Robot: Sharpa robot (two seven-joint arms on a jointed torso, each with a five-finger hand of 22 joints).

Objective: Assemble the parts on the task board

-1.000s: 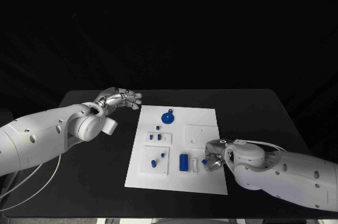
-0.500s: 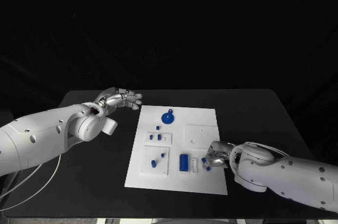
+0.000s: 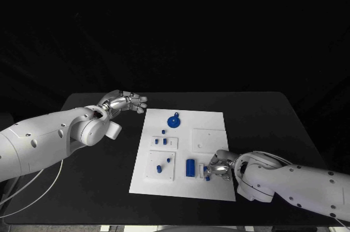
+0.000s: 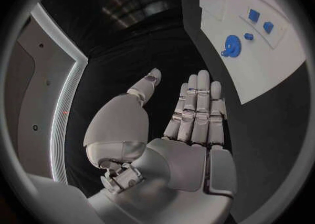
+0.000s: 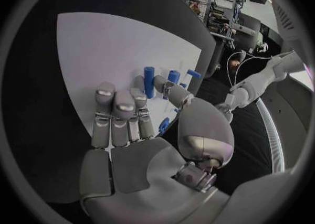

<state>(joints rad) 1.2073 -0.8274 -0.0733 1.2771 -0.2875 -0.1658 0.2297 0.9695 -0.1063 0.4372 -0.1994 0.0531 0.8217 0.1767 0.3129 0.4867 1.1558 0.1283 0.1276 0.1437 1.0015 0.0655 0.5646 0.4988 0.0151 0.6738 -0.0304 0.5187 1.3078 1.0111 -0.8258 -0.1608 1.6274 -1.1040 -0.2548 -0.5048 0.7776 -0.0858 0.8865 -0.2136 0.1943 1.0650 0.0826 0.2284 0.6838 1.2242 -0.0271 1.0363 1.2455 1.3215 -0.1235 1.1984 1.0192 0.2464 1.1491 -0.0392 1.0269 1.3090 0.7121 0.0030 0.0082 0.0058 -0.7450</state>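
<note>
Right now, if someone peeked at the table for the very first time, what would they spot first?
Probably the white task board in the middle of the black table, dotted with small blue parts, such as the round blue piece at its far end. Next, the right hand reaching over the board's right edge beside a blue cylinder, and the left hand hanging open off the board's far left corner.

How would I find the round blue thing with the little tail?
Look at the white task board in the middle of the black table. Near its far edge lies the round blue part. It is the only disc; the other blue pieces are small blocks and pegs.
</note>
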